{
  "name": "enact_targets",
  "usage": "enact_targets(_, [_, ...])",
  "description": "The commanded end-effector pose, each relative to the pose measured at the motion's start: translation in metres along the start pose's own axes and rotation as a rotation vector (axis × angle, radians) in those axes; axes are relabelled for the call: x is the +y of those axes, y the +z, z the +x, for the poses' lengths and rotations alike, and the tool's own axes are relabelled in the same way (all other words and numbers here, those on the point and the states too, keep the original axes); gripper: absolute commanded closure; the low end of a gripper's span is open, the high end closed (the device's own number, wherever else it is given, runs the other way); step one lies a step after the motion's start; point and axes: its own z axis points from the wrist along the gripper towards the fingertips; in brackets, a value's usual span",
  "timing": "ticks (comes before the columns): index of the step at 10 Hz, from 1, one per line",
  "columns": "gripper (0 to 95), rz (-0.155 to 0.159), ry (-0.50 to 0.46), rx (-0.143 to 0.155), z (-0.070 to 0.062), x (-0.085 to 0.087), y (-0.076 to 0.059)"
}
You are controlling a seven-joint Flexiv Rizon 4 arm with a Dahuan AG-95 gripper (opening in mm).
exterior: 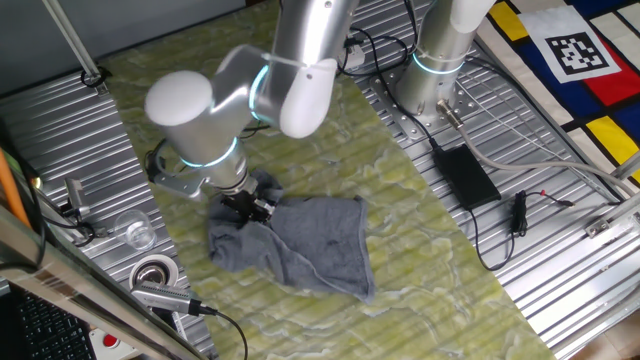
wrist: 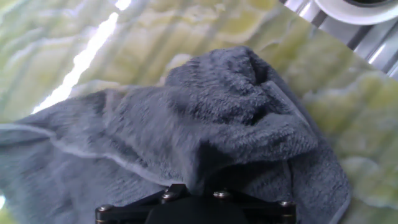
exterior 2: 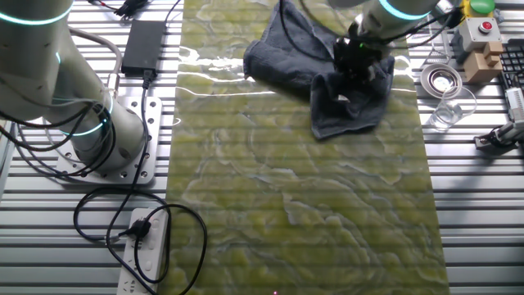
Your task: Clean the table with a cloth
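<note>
A robot arm has its gripper (exterior: 247,205) closed on a blue-grey cloth (exterior: 310,245) lying on the yellow-green marbled table (exterior: 420,260), near the edge that borders the ribbed metal panel where a clear glass (exterior: 138,232) and a roll of tape (exterior: 155,272) stand. The cloth is half spread and half bunched: one end fans out flat over the marbling, the other is gathered into a thick rumpled mound right where the black fingers meet it.

The fingers are pinching the fabric; the hand view shows the black base of the hand with folds heaped in front of it, and in both fixed views the fingertips are sunk into the folds.

The cloth looks like terry towelling, soft, limp and light, with a stitched hem running along its edge. It will likely drape and trail rather than keep any shape, and a loose end may fold under itself when dragged. On this smooth surface it should slide easily, so downward pressure seems to matter more than grip strength. The bunched mound is the best place to hold: several layers give the fingers something thick to bite on, whereas a single flat layer could slip out.
</note>
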Motion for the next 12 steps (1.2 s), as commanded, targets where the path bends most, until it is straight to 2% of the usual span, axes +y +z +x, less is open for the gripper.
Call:
enact_targets(1, [95.0, -0.007, 0.060, 0.018, -0.0018, 0.0052, -0.0022])
enact_targets(3, [95.0, -0.007, 0.120, 0.015, -0.0018, 0.0052, -0.0022])
enact_targets(5, [95.0, -0.018, 0.191, -0.007, -0.0018, 0.0052, -0.0022])
enact_targets(7, [95.0, -0.019, 0.233, -0.014, -0.0018, 0.0052, -0.0022])
enact_targets(9, [95.0, -0.032, 0.241, -0.020, -0.0018, 0.0052, -0.0022])
enact_targets(12, [95.0, -0.025, 0.253, -0.029, -0.0018, 0.0052, -0.0022])
